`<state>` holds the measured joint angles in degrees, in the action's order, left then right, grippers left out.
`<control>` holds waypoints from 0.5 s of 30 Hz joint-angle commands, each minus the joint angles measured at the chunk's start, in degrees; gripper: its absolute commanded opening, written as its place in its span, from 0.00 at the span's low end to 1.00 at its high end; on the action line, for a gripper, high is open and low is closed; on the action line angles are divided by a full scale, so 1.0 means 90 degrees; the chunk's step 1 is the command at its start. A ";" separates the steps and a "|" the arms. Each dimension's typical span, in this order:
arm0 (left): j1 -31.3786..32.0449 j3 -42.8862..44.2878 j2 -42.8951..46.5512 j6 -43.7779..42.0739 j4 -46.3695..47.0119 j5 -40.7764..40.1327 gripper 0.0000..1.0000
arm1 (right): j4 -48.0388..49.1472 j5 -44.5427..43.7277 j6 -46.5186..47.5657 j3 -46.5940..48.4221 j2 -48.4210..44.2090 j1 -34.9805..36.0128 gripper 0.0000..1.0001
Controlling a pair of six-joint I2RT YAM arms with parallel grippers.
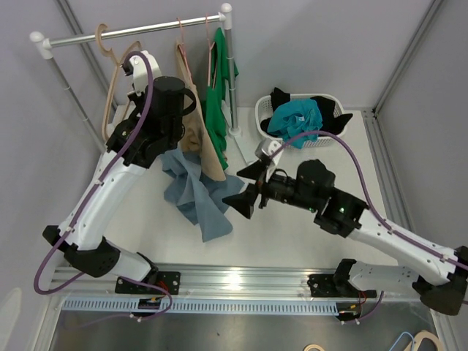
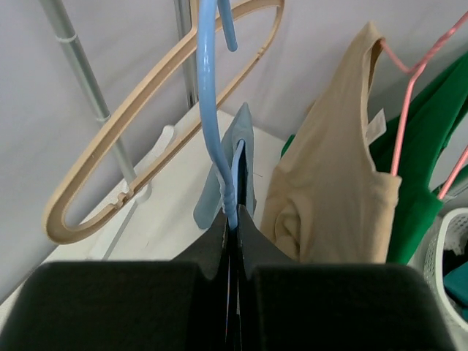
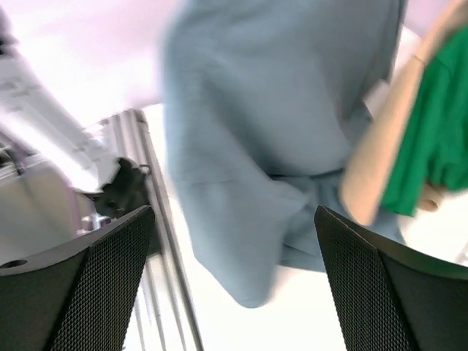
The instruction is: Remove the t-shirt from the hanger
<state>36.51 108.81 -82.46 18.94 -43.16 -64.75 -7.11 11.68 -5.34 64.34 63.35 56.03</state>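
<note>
The left fingers (image 2: 216,246) are pressed fully together on the lower stem of a blue hanger (image 2: 207,110), whose hook rises straight above them. A strip of the blue-grey t-shirt (image 1: 196,196) shows just behind that stem. The frames do not settle whether the t-shirt is still threaded on the hanger. From above, it hangs below the left wrist, in front of the clothes rack (image 1: 131,31), and its lower part hangs free above the surface (image 1: 292,227).

The right fingers (image 3: 95,285) are spread wide and hold nothing. They point at the t-shirt from its right side, and the cloth fills the view between them.

An empty tan hanger (image 2: 124,124), a beige top (image 2: 329,190) and a green garment (image 2: 417,183) hang on the rack. A white basket (image 1: 262,111) of clothes stands to the right.
</note>
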 commanded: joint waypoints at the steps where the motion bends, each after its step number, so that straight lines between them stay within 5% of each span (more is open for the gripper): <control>1: 0.0093 0.0410 0.0070 0.1293 -0.1276 0.0045 0.01 | 0.1188 -0.0360 -0.0060 -0.0536 -0.0447 0.0316 0.96; 15: 0.0318 0.0565 0.0041 0.1743 -0.1718 0.0124 0.01 | 0.2099 -0.1288 -0.0158 -0.0108 0.1504 0.1333 0.93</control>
<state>38.52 110.21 -82.52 32.75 -58.78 -62.94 6.59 3.99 -5.96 60.27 74.50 67.29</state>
